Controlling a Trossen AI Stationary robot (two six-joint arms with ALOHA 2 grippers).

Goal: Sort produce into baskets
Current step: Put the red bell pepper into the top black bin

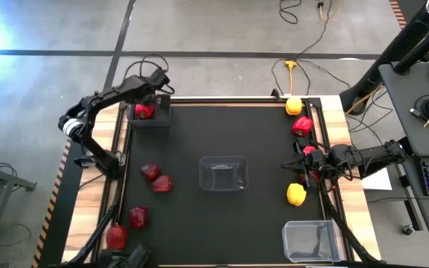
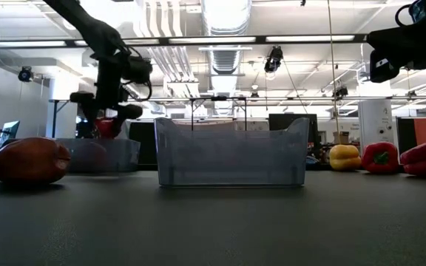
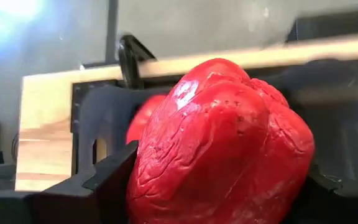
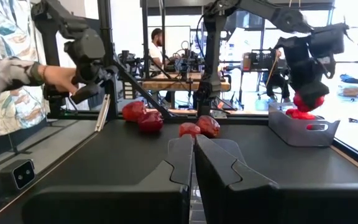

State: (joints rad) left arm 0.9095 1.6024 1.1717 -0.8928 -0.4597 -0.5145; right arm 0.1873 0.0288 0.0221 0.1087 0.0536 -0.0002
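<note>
Red bell pepper (image 3: 219, 143) clamped in left gripper (image 1: 146, 110) over grey basket (image 1: 160, 117); right gripper (image 4: 193, 155) fully closed, empty.

A bright, glossy red bell pepper (image 3: 219, 146) sits between the black fingers of the left gripper (image 1: 146, 110), above a dark grey plastic tub (image 1: 150, 115) that already shows more red (image 3: 143, 115) inside. The table mat (image 1: 222, 223) is flat black, framed by pale wood (image 1: 348, 223). Two clear, faintly bluish tubs (image 1: 223, 173) (image 1: 311, 240) sit on it. Dark red apples (image 1: 156, 177) lie on one side; yellow peppers (image 1: 296, 194) (image 1: 293, 106) and red peppers (image 1: 302, 125) on the other. The right gripper (image 4: 192, 163) is matte black. A person's sleeve (image 4: 5, 68) carries a leafy blue-green print on white.
</note>
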